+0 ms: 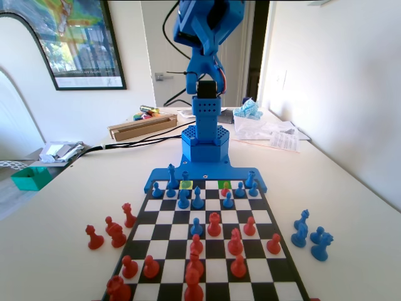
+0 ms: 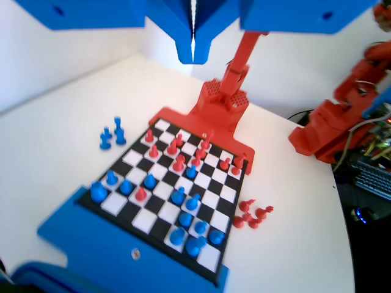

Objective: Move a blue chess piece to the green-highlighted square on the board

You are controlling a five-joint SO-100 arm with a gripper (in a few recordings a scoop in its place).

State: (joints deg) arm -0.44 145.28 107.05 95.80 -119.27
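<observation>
Fixed view: glossy chequered board (image 1: 207,251) on pale table; green-highlighted square (image 1: 225,184) in far row by blue base, small red piece (image 1: 225,190) just in front of it. Rounded blue pawn (image 1: 197,226) mid-board among red plastic pieces.

Wrist view: gripper (image 2: 193,49) high above board, blue jaws pressed together, empty. Colours of squares washed out.

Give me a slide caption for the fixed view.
Blue arm raised above the board, green-highlighted square just behind a red piece.
</observation>
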